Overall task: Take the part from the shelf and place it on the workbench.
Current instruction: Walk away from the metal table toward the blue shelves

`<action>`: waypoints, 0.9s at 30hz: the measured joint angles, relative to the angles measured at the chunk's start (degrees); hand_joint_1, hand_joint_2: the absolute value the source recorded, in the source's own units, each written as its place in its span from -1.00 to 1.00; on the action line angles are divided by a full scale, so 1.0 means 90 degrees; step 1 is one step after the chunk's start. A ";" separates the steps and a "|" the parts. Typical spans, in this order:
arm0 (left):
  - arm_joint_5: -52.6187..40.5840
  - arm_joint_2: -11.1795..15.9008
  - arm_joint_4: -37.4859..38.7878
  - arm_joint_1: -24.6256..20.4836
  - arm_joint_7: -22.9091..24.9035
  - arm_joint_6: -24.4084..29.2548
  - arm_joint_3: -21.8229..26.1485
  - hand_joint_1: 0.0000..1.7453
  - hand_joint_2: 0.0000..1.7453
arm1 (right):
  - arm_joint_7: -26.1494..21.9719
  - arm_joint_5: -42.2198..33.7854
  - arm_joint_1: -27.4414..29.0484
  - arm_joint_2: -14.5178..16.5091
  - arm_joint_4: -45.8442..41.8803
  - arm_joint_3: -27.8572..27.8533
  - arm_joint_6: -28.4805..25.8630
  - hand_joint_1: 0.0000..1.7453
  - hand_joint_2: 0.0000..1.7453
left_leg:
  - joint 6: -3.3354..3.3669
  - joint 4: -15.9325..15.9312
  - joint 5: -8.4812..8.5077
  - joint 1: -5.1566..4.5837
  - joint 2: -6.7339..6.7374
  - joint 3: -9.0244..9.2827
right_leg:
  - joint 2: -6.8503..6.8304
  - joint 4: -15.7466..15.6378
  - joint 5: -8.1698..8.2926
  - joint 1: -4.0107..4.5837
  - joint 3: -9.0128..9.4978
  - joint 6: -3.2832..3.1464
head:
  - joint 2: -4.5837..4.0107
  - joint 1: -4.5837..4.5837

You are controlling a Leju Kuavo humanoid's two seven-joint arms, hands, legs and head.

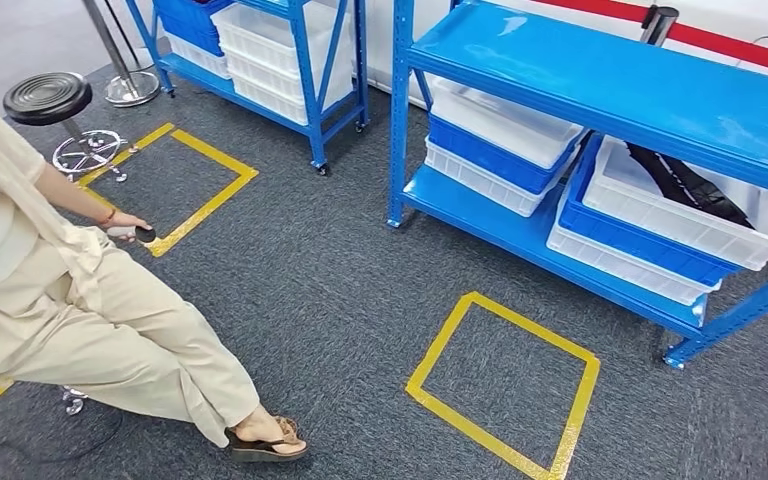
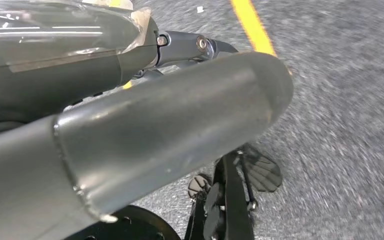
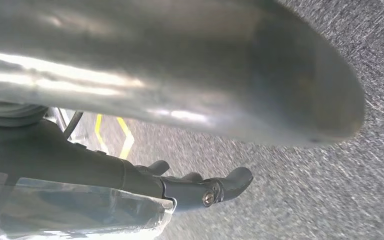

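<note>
A long black part (image 1: pixel 688 186) lies in a white bin (image 1: pixel 660 215) on the lower level of the blue shelf (image 1: pixel 600 75) at the right of the head view. My left hand (image 2: pixel 170 115) hangs above grey carpet, its thick grey thumb in front and its dark fingers (image 2: pixel 180 45) stretched out with nothing in them. My right hand (image 3: pixel 180 95) also hangs over the carpet, fingers (image 3: pixel 220 186) extended and holding nothing. Both hands are far from the shelf.
A person in beige clothes (image 1: pixel 80 300) sits at the left, one foot out on the carpet. A black stool (image 1: pixel 48 98) stands behind. Yellow tape squares (image 1: pixel 505 385) (image 1: pixel 175 185) mark the floor. A second blue shelf (image 1: pixel 305 60) with bins stands at the back.
</note>
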 joint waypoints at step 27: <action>-0.0042 0.0007 0.0000 -0.0001 0.0001 0.0001 -0.0007 -1.00 -1.00 | -0.0036 -0.0077 0.0003 0.0001 0.0005 -0.0128 -0.0049 -1.00 -1.00 | 0.0013 0.1365 -0.0827 -0.0043 0.0338 -0.0501 | -0.0337 0.0051 -0.0034 0.0033 -0.0064 -0.0035 | 0.0000 -0.0035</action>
